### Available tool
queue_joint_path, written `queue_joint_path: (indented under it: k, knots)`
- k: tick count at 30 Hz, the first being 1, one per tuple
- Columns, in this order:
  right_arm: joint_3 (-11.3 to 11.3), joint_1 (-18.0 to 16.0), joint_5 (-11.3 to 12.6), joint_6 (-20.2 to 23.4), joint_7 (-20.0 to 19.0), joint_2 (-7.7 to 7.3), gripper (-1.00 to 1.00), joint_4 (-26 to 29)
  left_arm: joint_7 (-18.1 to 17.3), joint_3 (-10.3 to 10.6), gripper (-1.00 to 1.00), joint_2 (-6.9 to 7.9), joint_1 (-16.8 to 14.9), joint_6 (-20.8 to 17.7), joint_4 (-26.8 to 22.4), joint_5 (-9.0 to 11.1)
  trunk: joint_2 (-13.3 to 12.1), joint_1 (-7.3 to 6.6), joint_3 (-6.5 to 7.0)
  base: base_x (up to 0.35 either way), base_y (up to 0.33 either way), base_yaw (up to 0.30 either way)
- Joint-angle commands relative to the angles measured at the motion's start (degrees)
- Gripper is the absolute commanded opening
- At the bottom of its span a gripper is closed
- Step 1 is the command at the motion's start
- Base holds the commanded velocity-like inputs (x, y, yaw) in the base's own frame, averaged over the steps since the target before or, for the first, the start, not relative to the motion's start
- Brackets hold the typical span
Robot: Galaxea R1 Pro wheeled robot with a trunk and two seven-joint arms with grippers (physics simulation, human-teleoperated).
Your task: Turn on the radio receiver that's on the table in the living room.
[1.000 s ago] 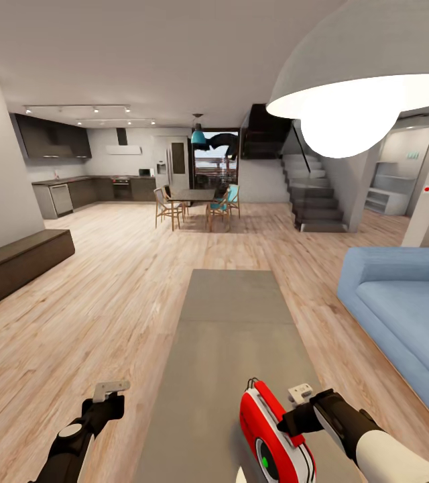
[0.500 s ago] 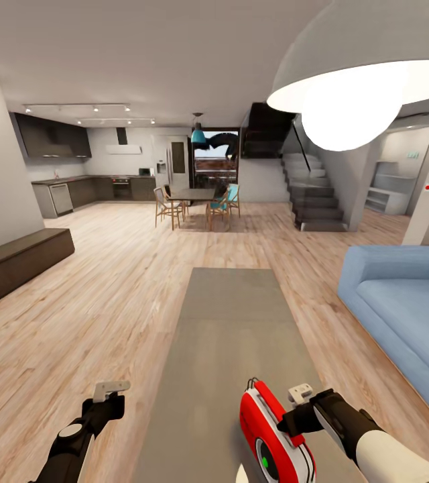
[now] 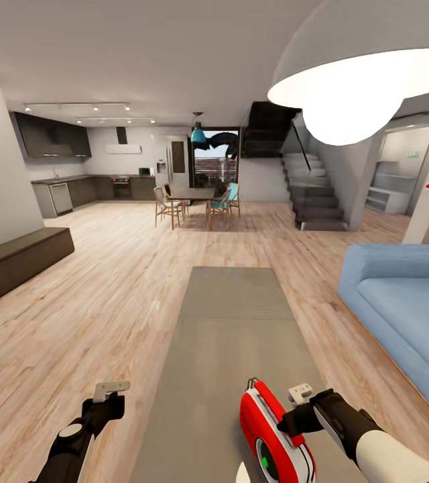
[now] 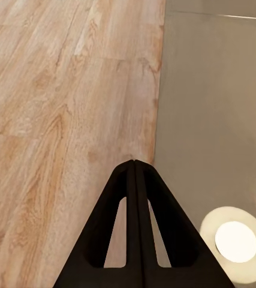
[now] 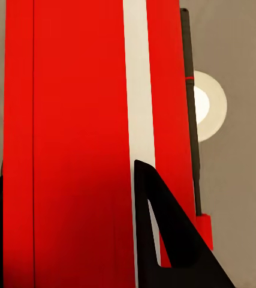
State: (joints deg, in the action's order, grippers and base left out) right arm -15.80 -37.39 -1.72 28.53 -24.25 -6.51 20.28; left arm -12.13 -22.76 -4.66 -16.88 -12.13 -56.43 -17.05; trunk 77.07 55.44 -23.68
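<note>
The red radio receiver (image 3: 271, 433) with its white front panel is held in my right gripper above the near end of the long grey table (image 3: 231, 322). My right gripper (image 3: 293, 417) is against the radio's upper right side. In the right wrist view the radio (image 5: 74, 120) lies right under the gripper (image 5: 68, 167), whose fingers (image 5: 163, 240) are closed on its red body, so the gripper is holding it. My left gripper (image 3: 110, 392) hangs over the wood floor left of the table. Its fingers (image 4: 133, 228) are pressed together, holding nothing, beside the table's edge (image 4: 223, 120).
A blue sofa (image 3: 409, 315) runs along the table's right side. A dark bench (image 3: 13, 258) lines the left wall. A white dome lamp (image 3: 362, 74) hangs above right. Farther back are the dining table with chairs (image 3: 194, 200), the kitchen and stairs (image 3: 315, 201). Wood floor lies on both sides.
The whole head view has shifted slightly, so the lamp sits a bit higher in the picture. Neither arm nor the radio has moved.
</note>
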Motion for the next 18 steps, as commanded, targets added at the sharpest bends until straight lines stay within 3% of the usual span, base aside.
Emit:
queue_joint_path:
  k: [1,18]
  knots:
    - [0.1,0.0,0.2,0.0,0.0,0.00,-1.00,0.0,0.0,0.0,-1.00,0.00,0.0,0.0,0.0,0.0,0.0,0.00,0.00,0.000,0.000,0.000]
    - [0.1,0.0,0.3,0.0,0.0,0.00,-1.00,0.0,0.0,0.0,-1.00,0.00,0.0,0.0,0.0,0.0,5.6,3.07,-2.51,0.000,0.000,0.000]
